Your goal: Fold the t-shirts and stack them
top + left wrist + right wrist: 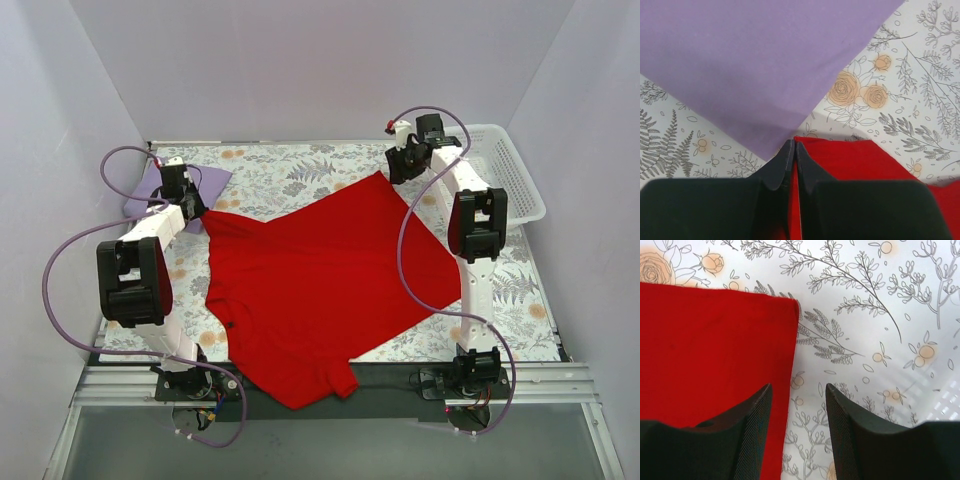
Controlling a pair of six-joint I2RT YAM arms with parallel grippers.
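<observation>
Pinching red t-shirt (850,160) corner, L gripper (793,145) is clamped shut, lilac t-shirt (755,65) just ahead; R gripper (798,390) half-open, straddling shirt edge, holding nothing.

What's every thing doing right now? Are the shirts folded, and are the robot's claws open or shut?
red shirt: spread flat, unfolded, one end hanging off the near table edge.
lilac shirt: lying flat at the far left, looks folded.
left gripper: shut, seemingly pinching the red shirt's corner.
right gripper: open over the red shirt's far corner, holding nothing.
basket: upright, far right.
</observation>
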